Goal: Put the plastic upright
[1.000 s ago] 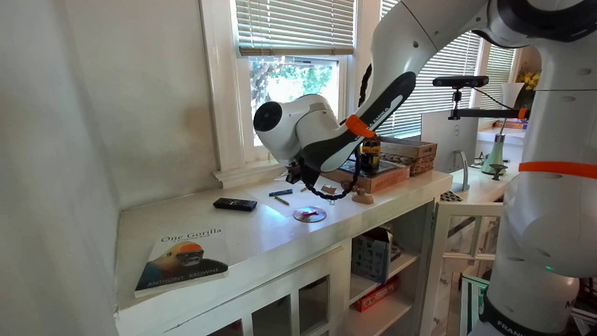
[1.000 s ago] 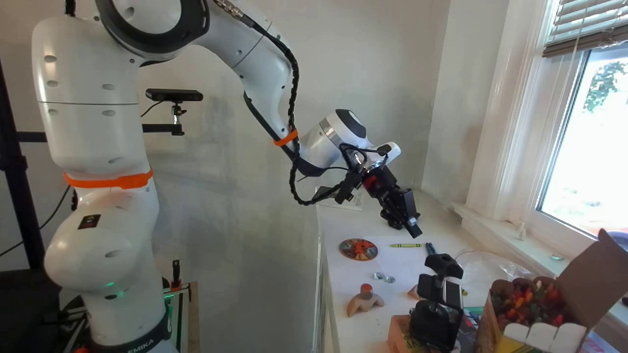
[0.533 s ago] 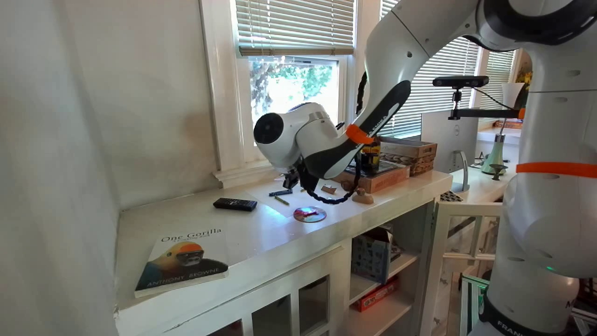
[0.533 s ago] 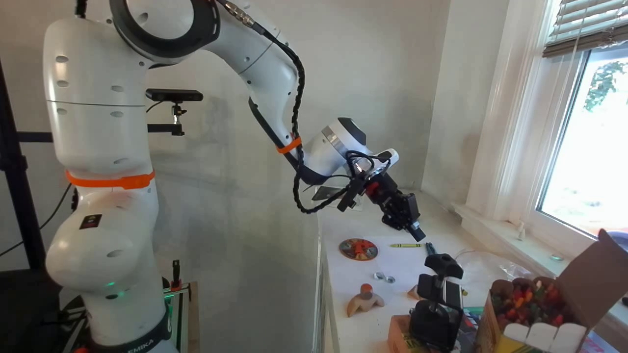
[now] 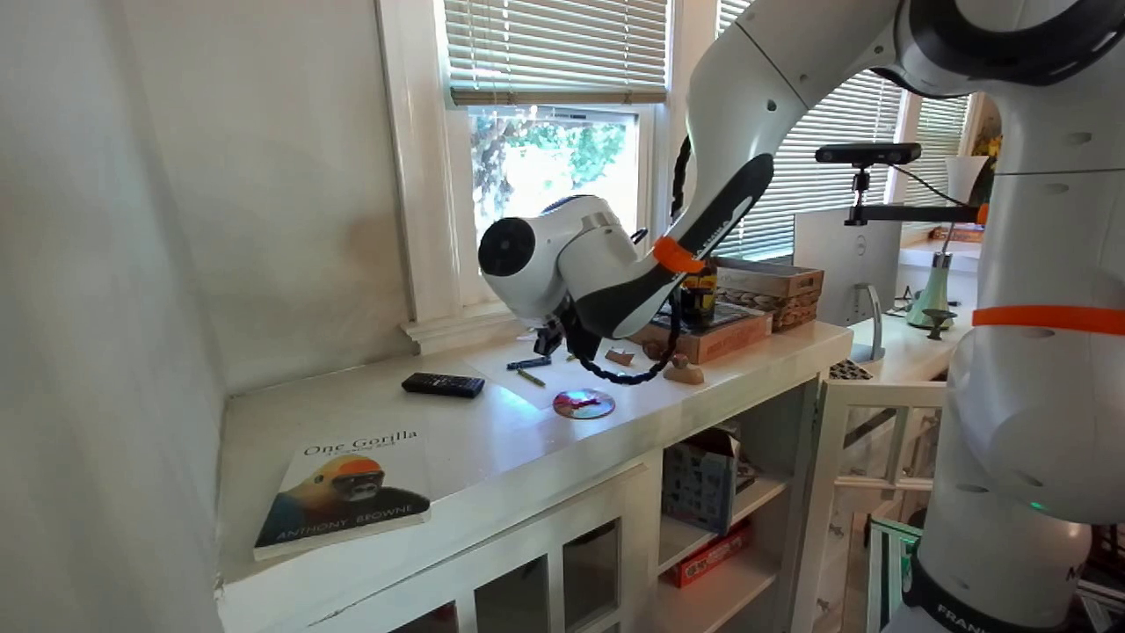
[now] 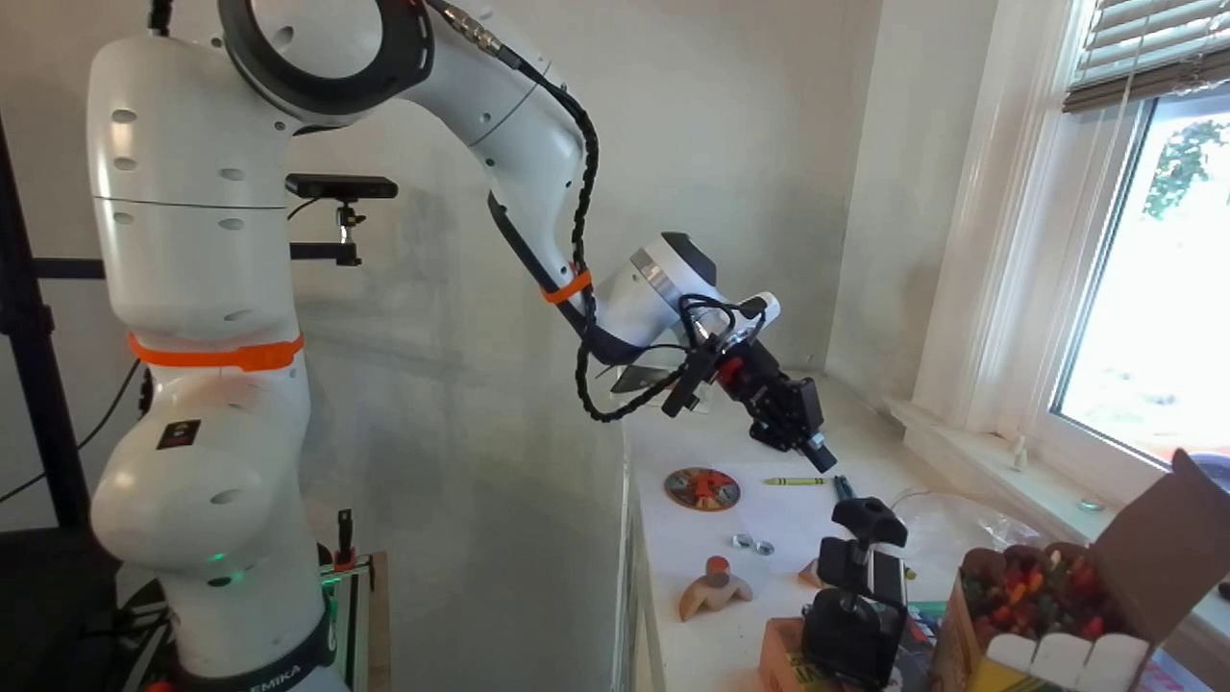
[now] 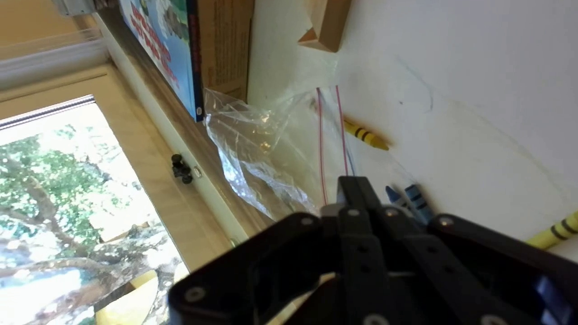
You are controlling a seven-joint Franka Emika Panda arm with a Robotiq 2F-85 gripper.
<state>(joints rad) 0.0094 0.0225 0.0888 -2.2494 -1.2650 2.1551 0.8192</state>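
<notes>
The plastic is a clear, crumpled zip bag [image 7: 257, 135] with two red seal lines, lying flat on the white counter beside the window ledge. In an exterior view, that bag [image 6: 961, 524] shows partly behind a black camera mount. My black gripper [image 7: 359, 185] comes in from the bottom of the wrist view, fingertips pressed together and nothing seen between them. Its tips overlap the bag's sealed edge in that view. From outside, the gripper [image 6: 819, 454] hangs tilted above the counter, apart from the bag. The arm mostly hides the gripper [image 5: 548, 341] in an exterior view.
Beyond the bag stand a blue book [image 7: 167, 49] and a wooden block [image 7: 332, 22]. A yellow crayon [image 7: 368, 136] and blue crayons [image 7: 417, 201] lie beside it. Also around are a disc [image 6: 702, 489], a wooden figure [image 6: 715, 591], a crayon box [image 6: 1047, 615] and a remote [image 5: 442, 384].
The arm has lowered a little and the gripper has come slightly down towards the counter, mostly in the first half second. It is nearly still since. The bag has not visibly moved.
</notes>
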